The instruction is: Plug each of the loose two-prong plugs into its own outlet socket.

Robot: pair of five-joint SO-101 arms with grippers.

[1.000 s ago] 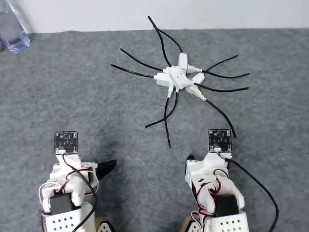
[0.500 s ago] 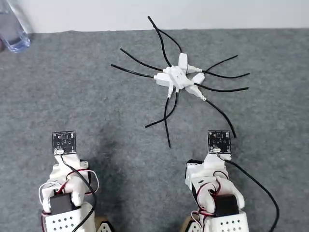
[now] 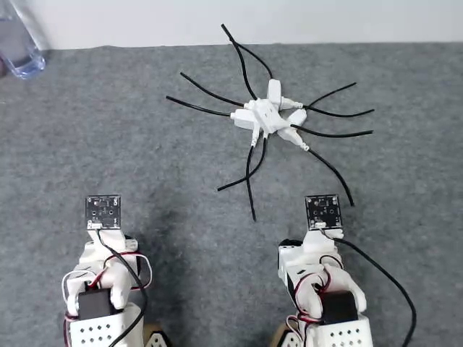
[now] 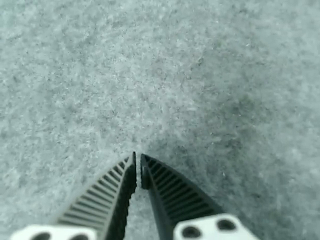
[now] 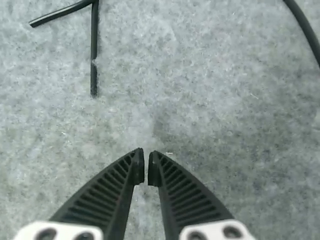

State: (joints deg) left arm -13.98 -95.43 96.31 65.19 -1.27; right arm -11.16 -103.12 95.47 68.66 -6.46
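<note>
Here the white plugs and sockets [image 3: 269,116] lie in one tight cluster at the far middle of the grey surface [image 3: 108,144], with their black cords [image 3: 249,170] spreading and crossing. Pulling one piece would probably drag its neighbours along. The left gripper [image 4: 138,167] and right gripper [image 5: 145,167] rest well apart from the cluster, both closed on nothing.

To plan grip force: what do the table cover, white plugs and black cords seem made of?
Table cover: grey felt or short carpet, matte, fuzzy fibres.
White plugs: probably hard plastic, smooth, faint sheen.
Black cords: likely rubber or vinyl sheath, smooth, curving freely.
</note>
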